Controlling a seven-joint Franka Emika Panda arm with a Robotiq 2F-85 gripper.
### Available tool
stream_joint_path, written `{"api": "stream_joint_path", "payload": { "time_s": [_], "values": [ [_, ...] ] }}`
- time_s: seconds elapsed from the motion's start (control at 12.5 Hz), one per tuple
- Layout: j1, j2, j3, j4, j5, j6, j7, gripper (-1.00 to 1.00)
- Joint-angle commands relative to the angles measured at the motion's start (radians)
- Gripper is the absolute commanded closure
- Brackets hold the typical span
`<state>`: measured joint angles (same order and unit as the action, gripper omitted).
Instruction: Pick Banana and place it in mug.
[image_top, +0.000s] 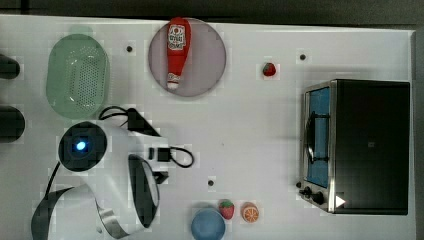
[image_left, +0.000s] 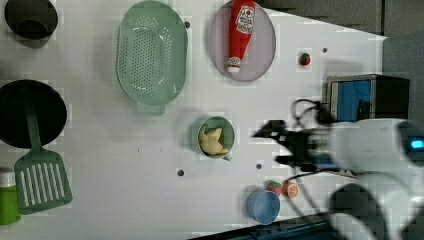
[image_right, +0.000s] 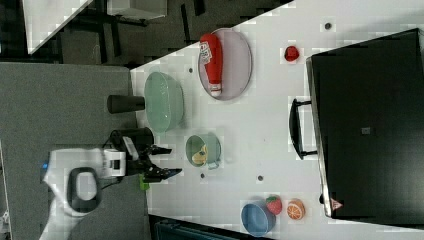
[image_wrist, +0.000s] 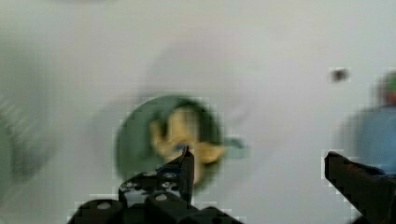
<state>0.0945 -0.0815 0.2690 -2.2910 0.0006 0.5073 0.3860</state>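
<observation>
The small, lumpy, pale cream-yellow toy banana (image_left: 212, 141) lies inside the small round translucent green mug (image_left: 214, 137), which stands upright on the white tabletop (image_left: 150, 165) with its short handle toward the left view's bottom right. Taking that mug as the landmark: the black two-fingered gripper (image_left: 272, 146) on the white robot arm (image_left: 370, 145) hangs off to the left view's right of it, apart from the rim and touching nothing. Its jaws are spread wide with nothing between them; in the wrist view the two dark fingers (image_wrist: 180, 175) stand far apart, with the mug (image_wrist: 166, 140) and the banana (image_wrist: 184, 137) in it seen past one fingertip.

The larger oval perforated green colander (image_left: 151, 52) sits near the mug, toward the left view's top left. The round blue bowl (image_left: 263, 206), red toy strawberry (image_left: 273, 187) and orange slice (image_left: 290, 188) lie toward the left view's bottom right of the mug.
</observation>
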Motion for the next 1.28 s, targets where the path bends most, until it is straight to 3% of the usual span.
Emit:
{"api": "stream_joint_path", "payload": {
  "time_s": [0.08,0.4,0.72,1.28],
  "values": [
    [-0.058,-0.102,-0.132,0.162,0.031,-0.131,-0.112,-1.0],
    [-0.061,-0.17,-0.279,0.279,0.023,-0.292,-0.202,-1.0],
    [-0.065,-0.203,-0.383,0.308,0.004,-0.345,-0.344,-1.0],
    [-0.065,-0.191,-0.398,0.306,-0.029,-0.43,-0.372,-1.0]
  ]
}}
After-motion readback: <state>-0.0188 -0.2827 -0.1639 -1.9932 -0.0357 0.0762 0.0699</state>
